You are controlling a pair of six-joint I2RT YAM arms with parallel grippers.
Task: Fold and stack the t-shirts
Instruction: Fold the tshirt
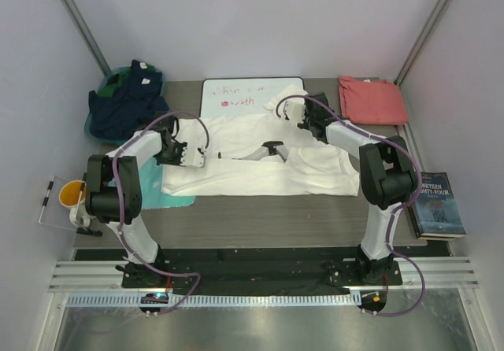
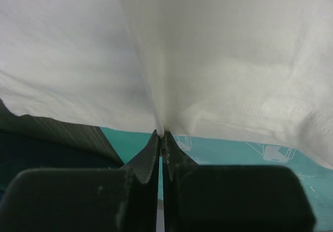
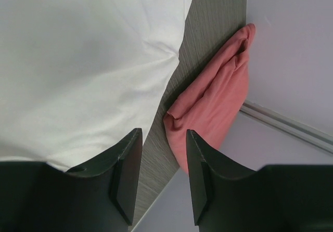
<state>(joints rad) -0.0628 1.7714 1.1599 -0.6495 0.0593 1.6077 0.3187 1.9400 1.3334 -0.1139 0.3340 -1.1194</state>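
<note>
Overhead, we look down on a dark wood-grain table with two robot arms mounted at its near edge. Along the far side we see a heap of navy and green clothes on the left, a whiteboard with red scribbles in the middle, and a folded salmon-red t-shirt on the right. A yellow mug stands off the table's left edge, and a paperback book lies off its right edge.

A teal cloth lies partly under the left end of the cream-white t-shirt. That shirt lies spread and rumpled across the middle of the table, its far edge lapping onto the whiteboard. It has loose folds, and a small black-and-grey print shows near its centre.

From the left wrist we see the left gripper clenched on a pinched ridge of the white cloth at the shirt's left end, above the teal cloth.

From the right wrist we see the right gripper with its jaws apart and nothing between them. It hangs above the shirt's far right edge. Bare table and the salmon-red t-shirt, just beside but apart from the white one, show through the gap
</note>
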